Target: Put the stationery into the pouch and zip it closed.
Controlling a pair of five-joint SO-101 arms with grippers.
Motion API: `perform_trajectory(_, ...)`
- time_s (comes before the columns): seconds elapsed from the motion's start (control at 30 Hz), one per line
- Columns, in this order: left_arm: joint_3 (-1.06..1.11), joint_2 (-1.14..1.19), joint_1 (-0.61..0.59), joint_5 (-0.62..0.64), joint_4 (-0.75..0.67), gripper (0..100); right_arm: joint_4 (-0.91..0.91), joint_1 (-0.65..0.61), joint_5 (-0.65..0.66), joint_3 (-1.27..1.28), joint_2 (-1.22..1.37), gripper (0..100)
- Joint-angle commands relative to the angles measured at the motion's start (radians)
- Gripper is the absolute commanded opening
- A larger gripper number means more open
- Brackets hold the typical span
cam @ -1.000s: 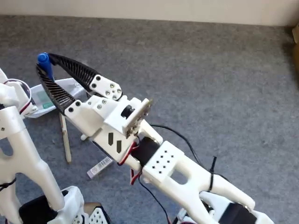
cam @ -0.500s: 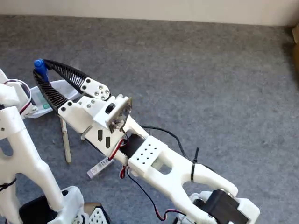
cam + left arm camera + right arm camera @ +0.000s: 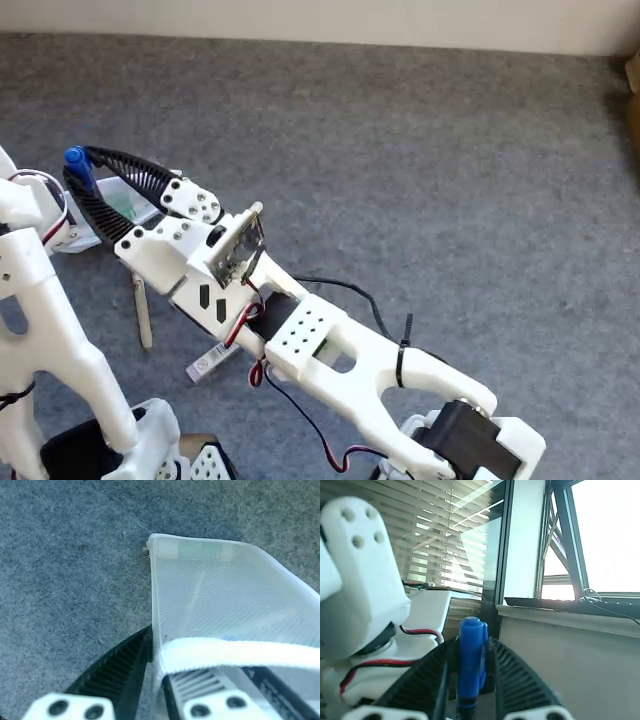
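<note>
R gripper (image 3: 76,167) level, grips pen (image 3: 471,652); L gripper (image 3: 161,672): pouch (image 3: 225,600).

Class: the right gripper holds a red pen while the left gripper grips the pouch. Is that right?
No: the pen is blue, not red, as the right wrist view shows. The right gripper holds it; the left gripper grips the pouch.

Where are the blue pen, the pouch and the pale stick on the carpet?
blue pen (image 3: 471,650), right wrist view, on its cap.
pouch (image 3: 225,595), left wrist view, on its clear side panel.
pale stick (image 3: 141,312), high view, mid-shaft.
</note>
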Motion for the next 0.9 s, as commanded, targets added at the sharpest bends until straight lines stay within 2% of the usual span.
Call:
perform_trajectory(0.0, -0.012, -0.01, 0.016, 0.005, -0.021, 1, 0.064, -0.016, 0.0, -0.015, -0.022, 1.1)
perform_trajectory(0.07, -0.012, -0.01, 0.016, 0.005, -0.021, 1, 0.097, -0.016, 0.0, -0.018, -0.022, 2.5)
perform_trajectory(0.23, -0.012, -0.01, 0.016, 0.003, -0.021, 1, 0.202, -0.018, 0.0, -0.018, -0.022, 15.2)
perform_trajectory(0.33, -0.012, -0.01, 0.016, 0.003, -0.021, 1, 0.272, -0.018, 0.0, -0.021, -0.024, 15.8)
perform_trajectory(0.53, -0.01, -0.01, 0.016, 0.003, -0.021, 1, 0.292, -0.018, 0.0, -0.013, -0.107, 15.8)
perform_trajectory(0.77, -0.01, -0.01, 0.016, 0.003, -0.023, 1, 0.509, -0.016, -0.003, -0.039, -0.229, 15.8)
perform_trajectory(0.87, -0.01, -0.01, 0.015, 0.003, -0.023, 1, 0.605, -0.005, -0.081, -0.076, -0.272, 15.8)
